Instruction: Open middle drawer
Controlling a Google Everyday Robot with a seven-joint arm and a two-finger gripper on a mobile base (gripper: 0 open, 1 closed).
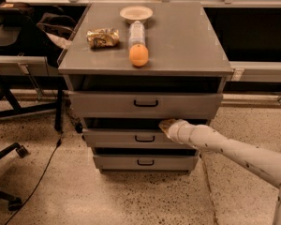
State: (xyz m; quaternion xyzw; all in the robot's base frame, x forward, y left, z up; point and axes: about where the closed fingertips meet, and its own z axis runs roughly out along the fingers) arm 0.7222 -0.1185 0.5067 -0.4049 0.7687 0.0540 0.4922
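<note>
The grey cabinet (145, 50) has three drawers. The middle drawer (117, 138) has a flat grey front and a small black bar handle (144, 138). It stands slightly out, with a dark gap above its front. My gripper (164, 125) reaches in from the right on a white arm (225, 149). Its tip sits at the top edge of the middle drawer front, just right of and above the handle. The top drawer (145, 104) and the bottom drawer (145, 162) show their handles too.
On the cabinet top lie a white bowl (136, 13), a clear bottle (136, 32), an orange (138, 55) and a snack bag (103, 37). A desk (18, 62) and chair legs (4, 153) stand at the left. A black cable (42, 168) runs across the speckled floor.
</note>
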